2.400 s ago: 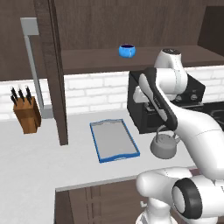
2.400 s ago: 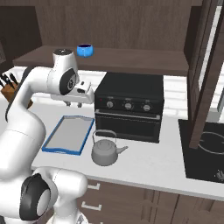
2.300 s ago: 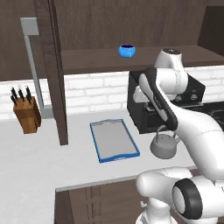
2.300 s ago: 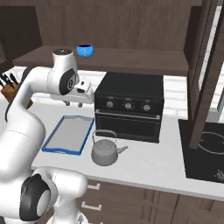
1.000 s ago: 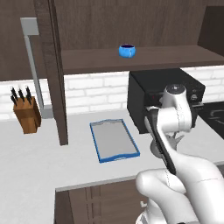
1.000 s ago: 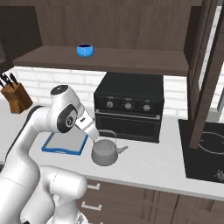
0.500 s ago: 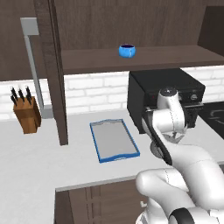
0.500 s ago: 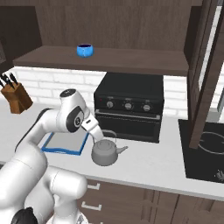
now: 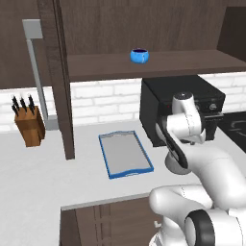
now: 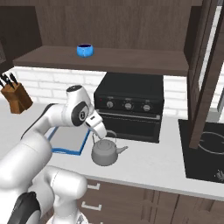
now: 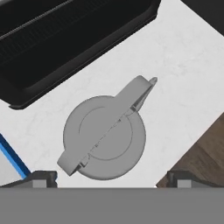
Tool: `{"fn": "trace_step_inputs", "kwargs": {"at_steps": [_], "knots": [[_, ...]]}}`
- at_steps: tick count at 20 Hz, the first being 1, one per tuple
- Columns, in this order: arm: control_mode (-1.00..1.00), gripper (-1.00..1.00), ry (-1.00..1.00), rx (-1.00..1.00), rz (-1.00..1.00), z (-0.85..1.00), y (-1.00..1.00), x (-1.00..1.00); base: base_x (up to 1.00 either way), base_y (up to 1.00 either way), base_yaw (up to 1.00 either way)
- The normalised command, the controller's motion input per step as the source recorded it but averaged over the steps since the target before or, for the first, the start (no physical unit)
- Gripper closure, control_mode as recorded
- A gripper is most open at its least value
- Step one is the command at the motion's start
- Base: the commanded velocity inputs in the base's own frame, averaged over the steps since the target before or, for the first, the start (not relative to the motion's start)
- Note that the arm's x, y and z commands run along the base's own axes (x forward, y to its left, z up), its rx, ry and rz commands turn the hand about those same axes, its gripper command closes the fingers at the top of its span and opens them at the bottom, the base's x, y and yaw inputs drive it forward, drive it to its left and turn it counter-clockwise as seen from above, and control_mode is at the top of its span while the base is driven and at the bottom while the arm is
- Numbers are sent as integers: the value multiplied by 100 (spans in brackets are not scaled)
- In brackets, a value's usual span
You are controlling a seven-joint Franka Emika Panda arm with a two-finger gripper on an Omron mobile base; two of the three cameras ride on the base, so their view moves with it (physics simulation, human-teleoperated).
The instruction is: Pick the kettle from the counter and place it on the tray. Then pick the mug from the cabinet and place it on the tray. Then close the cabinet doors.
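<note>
The grey kettle (image 11: 104, 138) stands on the white counter (image 11: 183, 74) in front of the black oven, its arched handle running diagonally and its spout (image 11: 148, 83) pointing away. My gripper (image 10: 102, 134) hangs open just above the kettle (image 10: 104, 152), one fingertip (image 11: 41, 177) on each side of it, touching nothing. The blue-rimmed tray (image 9: 126, 154) lies empty to the kettle's left. The blue mug (image 9: 139, 55) sits on the cabinet shelf (image 9: 192, 62). A cabinet door (image 9: 57, 77) stands open.
The black oven (image 10: 129, 105) stands right behind the kettle. A knife block (image 9: 30, 126) sits at the far left by the brick wall. A dark stovetop (image 10: 210, 148) lies at the right, under the other open door (image 10: 205, 65).
The arm has swung down from shelf height to just above the kettle, and in the last half second it rose a little. The jaws stayed wide apart.
</note>
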Motion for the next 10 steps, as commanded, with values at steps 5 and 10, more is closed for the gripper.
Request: {"fn": "trace_step_inputs", "kwargs": {"at_steps": [5, 10], "knots": [[-100, -100, 0, 0, 0, -14, -1, 2, 0, 0, 0], [-100, -100, 0, 0, 0, -20, -4, 0, 0, 0, 0]]}}
